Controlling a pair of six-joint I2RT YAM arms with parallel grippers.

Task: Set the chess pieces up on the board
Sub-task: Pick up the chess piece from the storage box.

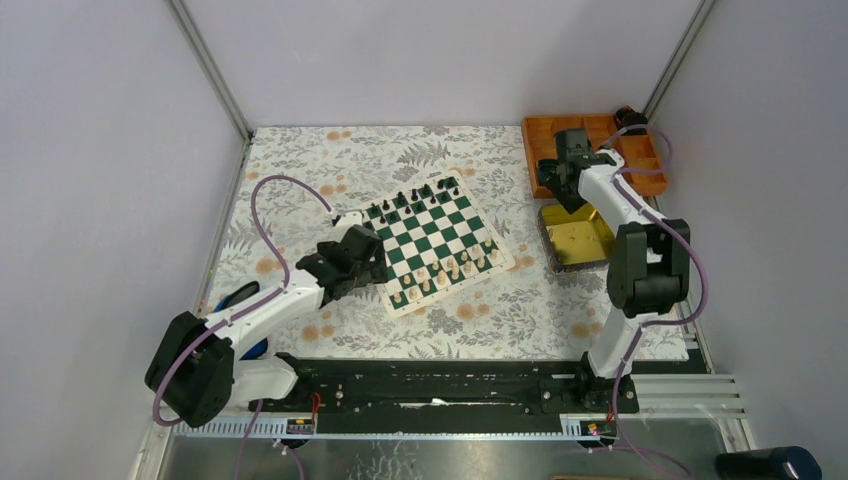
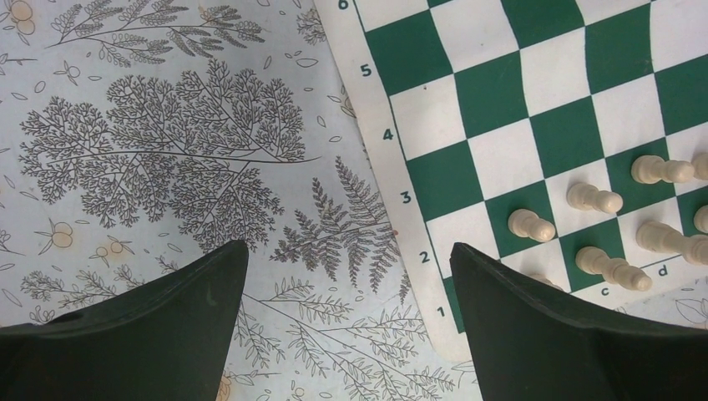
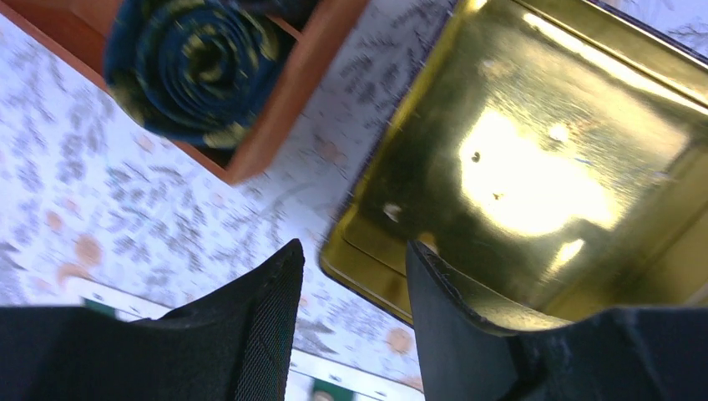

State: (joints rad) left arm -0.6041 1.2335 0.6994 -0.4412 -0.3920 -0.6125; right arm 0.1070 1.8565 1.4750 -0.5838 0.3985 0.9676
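The board (image 1: 432,238) lies tilted in the middle of the table. Black chess pieces (image 1: 415,194) stand along its far edge, and cream-white chess pieces (image 1: 452,267) stand in two rows along its near edge. My left gripper (image 1: 368,262) hovers over the tablecloth beside the board's left edge. In the left wrist view it (image 2: 346,246) is open and empty, with the board (image 2: 501,109) and white pieces (image 2: 530,225) to its right. My right gripper (image 1: 570,190) hangs over the gold tin; in its wrist view it (image 3: 355,251) is open and empty.
A shiny gold tin (image 1: 578,238) lies right of the board, seemingly empty inside (image 3: 534,167). Behind it is an orange compartment tray (image 1: 600,150), holding a dark blue roll (image 3: 196,63). Grey walls enclose the table on three sides.
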